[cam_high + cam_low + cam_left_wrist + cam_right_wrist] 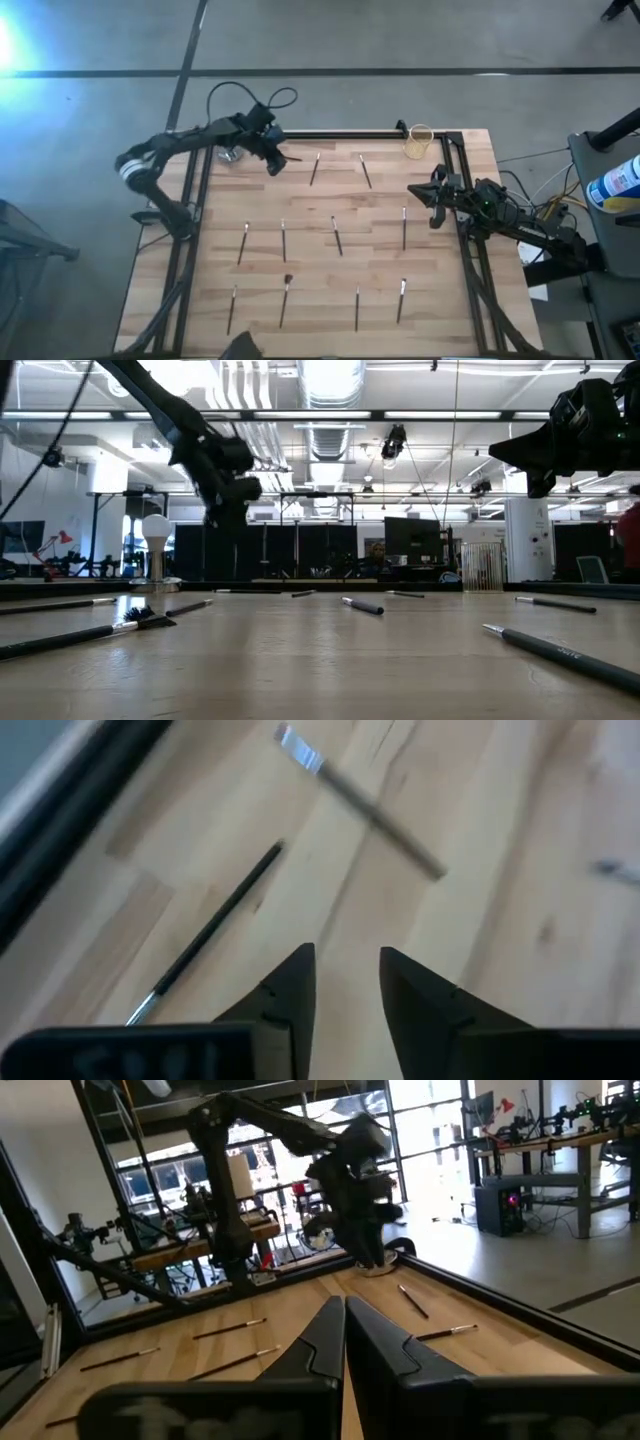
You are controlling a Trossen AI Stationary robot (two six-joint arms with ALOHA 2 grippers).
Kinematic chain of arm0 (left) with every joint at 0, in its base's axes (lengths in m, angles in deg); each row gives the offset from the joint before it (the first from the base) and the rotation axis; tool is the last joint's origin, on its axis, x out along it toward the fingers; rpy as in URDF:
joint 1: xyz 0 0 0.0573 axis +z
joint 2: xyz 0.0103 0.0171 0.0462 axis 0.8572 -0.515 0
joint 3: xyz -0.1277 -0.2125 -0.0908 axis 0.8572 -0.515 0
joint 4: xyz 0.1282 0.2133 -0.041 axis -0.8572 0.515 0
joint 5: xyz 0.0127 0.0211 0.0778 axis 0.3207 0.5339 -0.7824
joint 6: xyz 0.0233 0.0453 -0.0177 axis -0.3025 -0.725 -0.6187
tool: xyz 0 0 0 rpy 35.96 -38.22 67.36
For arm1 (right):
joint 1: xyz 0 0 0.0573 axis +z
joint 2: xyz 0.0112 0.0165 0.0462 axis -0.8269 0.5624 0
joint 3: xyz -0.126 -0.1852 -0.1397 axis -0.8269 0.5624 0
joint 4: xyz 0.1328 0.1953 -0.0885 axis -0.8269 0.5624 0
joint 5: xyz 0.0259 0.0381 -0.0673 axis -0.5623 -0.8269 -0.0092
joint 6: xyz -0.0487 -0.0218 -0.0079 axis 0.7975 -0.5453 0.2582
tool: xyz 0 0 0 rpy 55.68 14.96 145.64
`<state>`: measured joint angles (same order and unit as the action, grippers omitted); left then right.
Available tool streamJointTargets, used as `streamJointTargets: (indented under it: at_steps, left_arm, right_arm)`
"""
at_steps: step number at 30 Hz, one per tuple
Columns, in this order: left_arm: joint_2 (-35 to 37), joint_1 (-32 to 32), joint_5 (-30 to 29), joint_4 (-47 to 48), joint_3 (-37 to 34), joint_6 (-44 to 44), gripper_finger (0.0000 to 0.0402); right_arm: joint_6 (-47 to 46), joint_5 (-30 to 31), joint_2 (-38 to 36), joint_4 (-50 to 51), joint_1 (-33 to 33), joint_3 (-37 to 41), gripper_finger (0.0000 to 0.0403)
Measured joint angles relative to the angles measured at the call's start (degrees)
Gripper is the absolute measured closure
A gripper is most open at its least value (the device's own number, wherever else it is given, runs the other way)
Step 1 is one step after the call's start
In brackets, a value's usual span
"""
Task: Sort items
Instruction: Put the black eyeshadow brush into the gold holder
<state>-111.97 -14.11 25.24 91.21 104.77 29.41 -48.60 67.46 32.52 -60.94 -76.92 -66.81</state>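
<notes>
Several thin dark sticks lie flat on the wooden table (pixel 330 270), among them one at the far middle (pixel 315 168) and one with a bushy tip (pixel 286 296) near the front. My left gripper (pixel 274 162) hovers open over the table's far left corner. In its wrist view the fingers (pixel 345 970) have nothing between them, and a dark stick (pixel 215 925) and a paler stick (pixel 360 800) lie on the wood ahead. My right gripper (pixel 432 196) waits shut above the table's right edge, its fingers (pixel 345 1320) together.
A yellowish mesh cup (pixel 419 142) stands at the far right corner, and a shiny small object (pixel 232 155) sits just off the far left corner beside my left arm. Black frame rails (pixel 350 133) run along the far and side edges. Cables trail behind the left arm.
</notes>
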Motion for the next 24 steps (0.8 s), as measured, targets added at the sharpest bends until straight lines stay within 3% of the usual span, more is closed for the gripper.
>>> streamJointTargets:
  at_steps: [12, 24]
  left_arm:
    - [-11.85, 3.36, -7.55, 4.93, 7.58, -9.23, 0.0291]
    - [-14.5, 6.88, -12.65, 5.35, 8.17, -13.12, 0.0291]
  right_arm:
    - [-0.02, -0.43, 0.0, 0.06, 0.01, 0.0, 0.0394]
    - [0.31, -0.43, -0.04, 2.2, 0.01, 0.0, 0.0394]
